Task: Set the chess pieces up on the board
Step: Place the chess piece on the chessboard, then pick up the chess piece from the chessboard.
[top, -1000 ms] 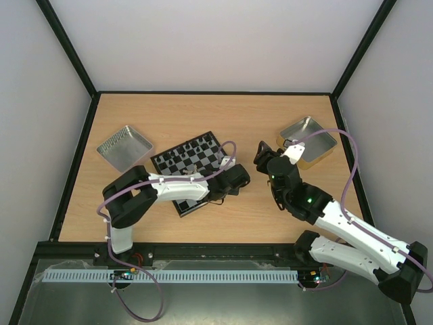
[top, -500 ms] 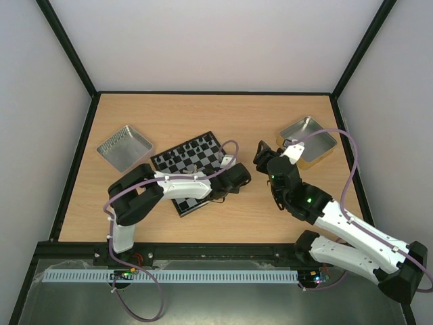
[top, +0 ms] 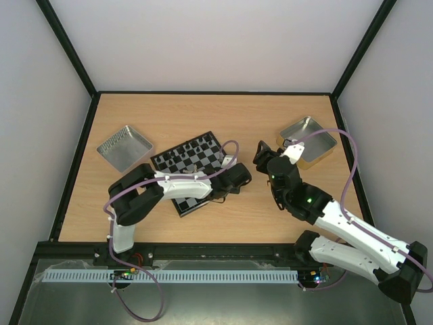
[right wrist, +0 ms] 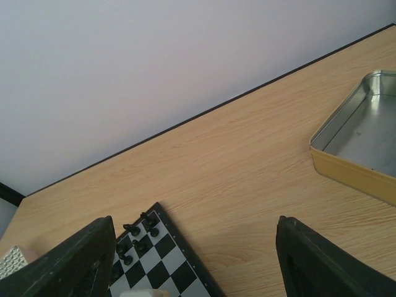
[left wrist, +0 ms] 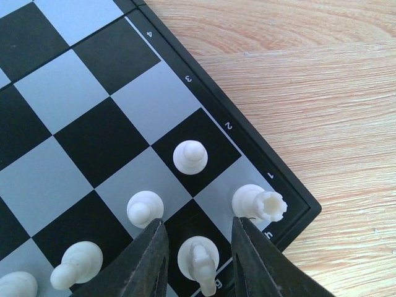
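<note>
My left gripper stood narrowly open, its fingers straddling a white piece with a sliver of gap on each side, so I held nothing. The piece sat on a dark back-row square, and seemed to lean towards me. Just outside the finger nearer the corner stood the rook, and two pawns stood just ahead of my fingertips. To do this well, I judged I should lift straight up without widening, since any sideways drift would knock the rook or a pawn off the board. My right gripper hung wide open and empty over the table, the black pieces ahead and below it and the tray off to its right.
</note>
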Controlling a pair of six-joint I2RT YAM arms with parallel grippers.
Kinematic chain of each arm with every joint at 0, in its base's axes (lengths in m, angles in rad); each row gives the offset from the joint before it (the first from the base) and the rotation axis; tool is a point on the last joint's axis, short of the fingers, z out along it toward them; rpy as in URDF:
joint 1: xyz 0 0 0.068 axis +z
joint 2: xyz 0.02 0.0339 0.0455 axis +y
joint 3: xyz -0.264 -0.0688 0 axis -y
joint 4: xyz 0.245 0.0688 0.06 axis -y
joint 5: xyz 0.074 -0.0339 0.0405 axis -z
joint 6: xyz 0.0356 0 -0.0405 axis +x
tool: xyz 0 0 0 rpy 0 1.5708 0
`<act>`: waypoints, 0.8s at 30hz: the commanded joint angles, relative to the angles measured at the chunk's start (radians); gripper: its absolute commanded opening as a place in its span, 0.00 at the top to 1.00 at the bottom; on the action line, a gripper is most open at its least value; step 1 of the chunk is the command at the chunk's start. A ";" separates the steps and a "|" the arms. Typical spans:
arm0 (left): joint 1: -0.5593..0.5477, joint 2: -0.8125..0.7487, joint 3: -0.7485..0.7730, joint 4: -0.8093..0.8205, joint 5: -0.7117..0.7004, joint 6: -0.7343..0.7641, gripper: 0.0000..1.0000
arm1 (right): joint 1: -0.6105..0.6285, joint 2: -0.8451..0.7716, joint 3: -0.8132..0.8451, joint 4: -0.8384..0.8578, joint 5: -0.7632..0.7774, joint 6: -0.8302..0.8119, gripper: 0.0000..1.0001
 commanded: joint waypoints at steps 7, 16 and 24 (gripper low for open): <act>-0.003 -0.161 -0.011 -0.026 0.029 -0.004 0.63 | 0.000 -0.042 0.001 -0.003 0.016 0.003 0.30; 0.065 -0.341 -0.099 -0.103 0.005 0.017 0.56 | -0.001 -0.007 -0.004 0.016 -0.040 0.002 0.30; 0.230 -0.406 -0.197 -0.126 0.102 0.079 0.74 | 0.000 0.070 -0.016 0.065 -0.115 0.015 0.34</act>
